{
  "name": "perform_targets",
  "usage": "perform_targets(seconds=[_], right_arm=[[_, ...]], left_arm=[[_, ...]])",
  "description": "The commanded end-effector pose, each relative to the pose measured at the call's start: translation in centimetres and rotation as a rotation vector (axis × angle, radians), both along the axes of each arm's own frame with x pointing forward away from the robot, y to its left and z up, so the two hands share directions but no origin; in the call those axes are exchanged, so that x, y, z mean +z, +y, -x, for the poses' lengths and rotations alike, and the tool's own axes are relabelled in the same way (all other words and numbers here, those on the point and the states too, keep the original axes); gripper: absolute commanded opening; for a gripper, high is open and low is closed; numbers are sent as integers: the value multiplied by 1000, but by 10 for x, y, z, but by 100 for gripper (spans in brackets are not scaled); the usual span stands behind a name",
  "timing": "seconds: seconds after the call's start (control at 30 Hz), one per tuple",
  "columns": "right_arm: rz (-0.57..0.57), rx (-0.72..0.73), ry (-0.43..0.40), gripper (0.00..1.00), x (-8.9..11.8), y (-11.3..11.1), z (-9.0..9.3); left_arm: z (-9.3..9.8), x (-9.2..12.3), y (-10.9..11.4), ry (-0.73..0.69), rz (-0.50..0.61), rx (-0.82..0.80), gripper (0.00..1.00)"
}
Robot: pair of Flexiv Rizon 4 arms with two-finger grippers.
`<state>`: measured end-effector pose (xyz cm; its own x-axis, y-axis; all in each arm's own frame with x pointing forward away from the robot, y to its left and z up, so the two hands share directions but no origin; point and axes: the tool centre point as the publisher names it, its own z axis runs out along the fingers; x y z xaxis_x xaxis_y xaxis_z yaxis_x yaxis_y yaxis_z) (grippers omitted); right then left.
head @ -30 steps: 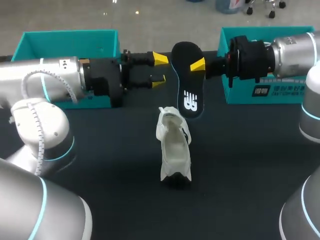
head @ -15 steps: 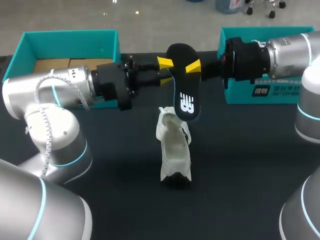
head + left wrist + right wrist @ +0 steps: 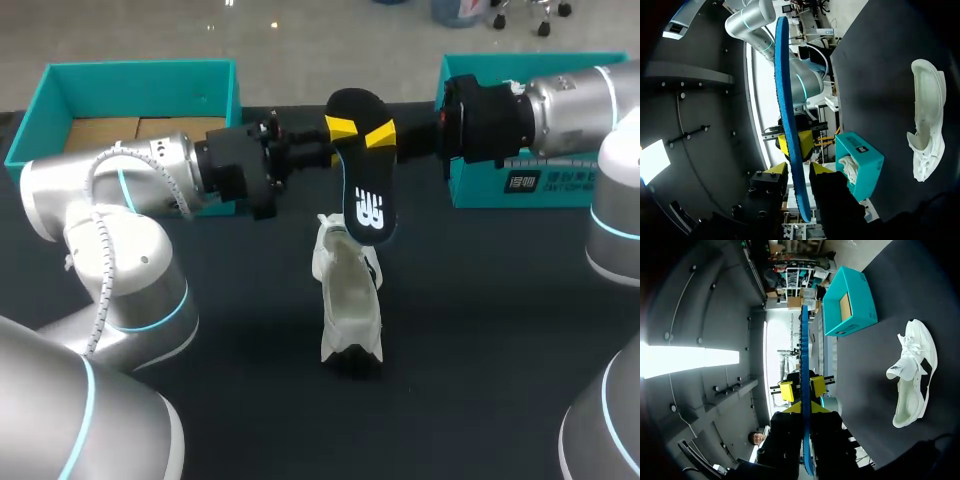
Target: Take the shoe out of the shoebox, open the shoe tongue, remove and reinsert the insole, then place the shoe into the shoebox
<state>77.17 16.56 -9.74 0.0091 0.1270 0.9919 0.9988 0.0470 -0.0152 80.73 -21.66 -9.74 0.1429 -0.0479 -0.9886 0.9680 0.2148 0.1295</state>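
Jaws first: my right gripper (image 3: 805, 408) is clamped tight on the black insole (image 3: 365, 195). My left gripper (image 3: 796, 169) straddles the same insole, fingers apart on either side, gripping nothing. The insole hangs in the air, long axis pointing down at the white shoe (image 3: 350, 300). The shoe lies near-to-far on the dark table (image 3: 480, 330), well apart from its edges. Beyond, a teal shoebox (image 3: 140, 75) stands far left and a second teal box (image 3: 520, 180) far right.

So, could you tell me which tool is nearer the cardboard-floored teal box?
Left. The left tool straddles the insole on the side facing the teal box; the right tool grips the insole from the far side.
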Motion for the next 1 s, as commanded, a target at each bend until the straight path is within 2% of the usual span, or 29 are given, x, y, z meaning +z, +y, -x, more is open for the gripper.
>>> perform_targets(seconds=[0.03, 0.1, 0.33, 0.4, 0.43, 0.47, 0.5, 0.77, 1.0], right_arm=[[-1, 0, 0, 0, -1, 2, 1], [-2, 4, -1, 0, 0, 3, 0], [-1, 13, -2, 0, 0, 5, 0], [-1, 14, -3, 0, 1, 4, -1], [-1, 15, -3, 16, 1, 4, -1], [-1, 14, -2, 45, 1, 4, -1], [2, 7, 0, 100, 0, 2, -1], [-4, -50, -14, 100, -11, -21, -3], [54, -85, -81, 100, -27, -46, -2]], left_arm=[[0, -2, -3, 1, 0, 1, 23], [0, -3, -3, 5, 0, 1, 13], [1, -6, -4, 19, 2, 4, 0], [1, -6, -4, 21, 4, 3, 0], [1, -6, -4, 32, 11, 0, 0], [1, -6, -5, 42, 17, -4, 0], [1, -6, -5, 50, 20, -10, 0], [5, -13, 1, 116, 25, -35, 0], [14, -24, 7, 160, 1, -66, 0]])
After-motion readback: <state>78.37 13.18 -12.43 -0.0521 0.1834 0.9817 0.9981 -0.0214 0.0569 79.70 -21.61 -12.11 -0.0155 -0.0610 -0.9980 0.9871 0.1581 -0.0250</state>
